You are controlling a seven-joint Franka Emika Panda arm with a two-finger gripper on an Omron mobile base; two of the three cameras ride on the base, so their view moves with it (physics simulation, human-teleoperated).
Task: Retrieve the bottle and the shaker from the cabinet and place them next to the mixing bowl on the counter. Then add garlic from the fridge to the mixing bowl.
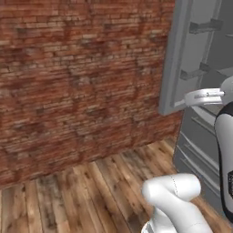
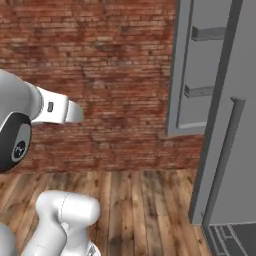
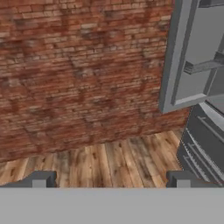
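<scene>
Claw (image 3: 111, 179) jaws stand fully apart and empty, raised above the brown wooden plank floor (image 3: 109, 159). Tall plain grey fridge (image 2: 235, 150) stands right of the claw, its door (image 3: 188, 57) swung open toward the red brick wall (image 3: 78, 74).

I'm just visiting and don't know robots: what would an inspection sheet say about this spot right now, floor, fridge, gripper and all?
Surface: wooden plank floor; no worktop seen.
Job's things: fridge stands open, its door swung out toward the brick wall, with rails on its inner side; long vertical bar handle shows in the right base view. Garlic, bottle, shaker, bowl: nothing seen.
Clutter: nothing seen.
Grippers: gripper open, fingertips wide apart, nothing between them, looking at the wall and the door's edge.
Cables: nothing seen.
Surroundings: red brick wall behind.
</scene>
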